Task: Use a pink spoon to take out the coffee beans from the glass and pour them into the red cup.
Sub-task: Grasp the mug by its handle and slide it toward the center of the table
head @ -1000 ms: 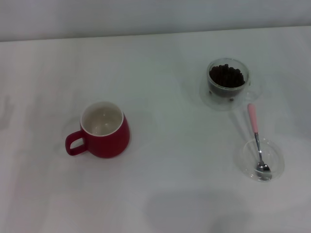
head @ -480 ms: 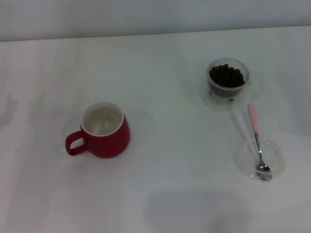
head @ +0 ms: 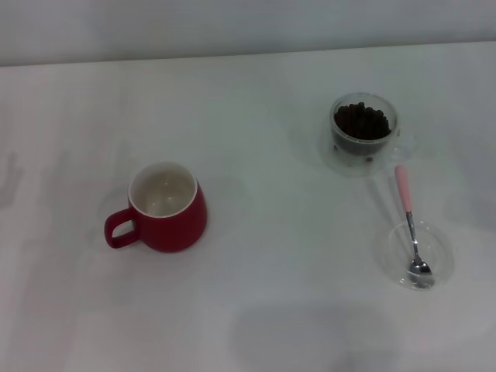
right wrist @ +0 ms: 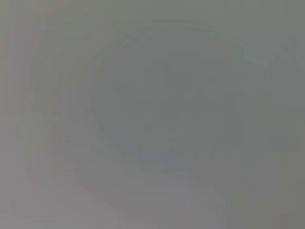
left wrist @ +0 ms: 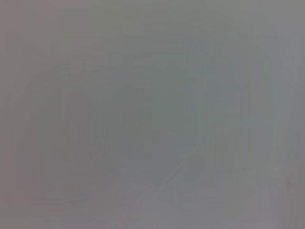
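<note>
No gripper visible; pink spoon (head: 411, 225) seemingly untouched.

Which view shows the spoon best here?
The head view: the spoon lies in full sight, its bowl in a clear dish and its pink handle pointing toward the glass of beans. Both wrist views show only plain grey, with no spoon. No gripper is in sight.
</note>
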Controlling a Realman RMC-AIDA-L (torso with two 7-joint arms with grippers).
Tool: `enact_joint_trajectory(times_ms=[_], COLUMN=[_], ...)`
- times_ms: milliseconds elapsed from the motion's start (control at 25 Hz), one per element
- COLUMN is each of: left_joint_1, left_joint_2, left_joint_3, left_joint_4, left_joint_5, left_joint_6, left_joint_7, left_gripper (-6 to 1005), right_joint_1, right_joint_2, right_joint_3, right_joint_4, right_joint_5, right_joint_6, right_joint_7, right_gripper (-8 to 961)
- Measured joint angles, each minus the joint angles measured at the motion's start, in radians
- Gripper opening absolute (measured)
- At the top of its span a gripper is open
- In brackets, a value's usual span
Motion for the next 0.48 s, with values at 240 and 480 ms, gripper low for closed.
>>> enact_joint_trajectory(times_ms=[240,480], left_joint_1=[0.026,0.09], left_joint_2=[0.002,0.0], left_joint_3=[0.002,0.002], left_joint_4=[0.005,0.004], left_joint_5=[0.038,0.121], left_joint_6=[-0.001,-0.065], left_joint_7=[0.0,0.0], left_gripper=[890,891], right_joint_1=[-0.022,-0.076], right_joint_2=[0.002,0.002], right_joint_3=[-0.005,-0.016], right_joint_4=[0.024,0.073], right_joint_5=[-0.004,-0.038], right_joint_6=[0.031,0.164], right_joint_7=[0.006,0.017], right_gripper=[754,754])
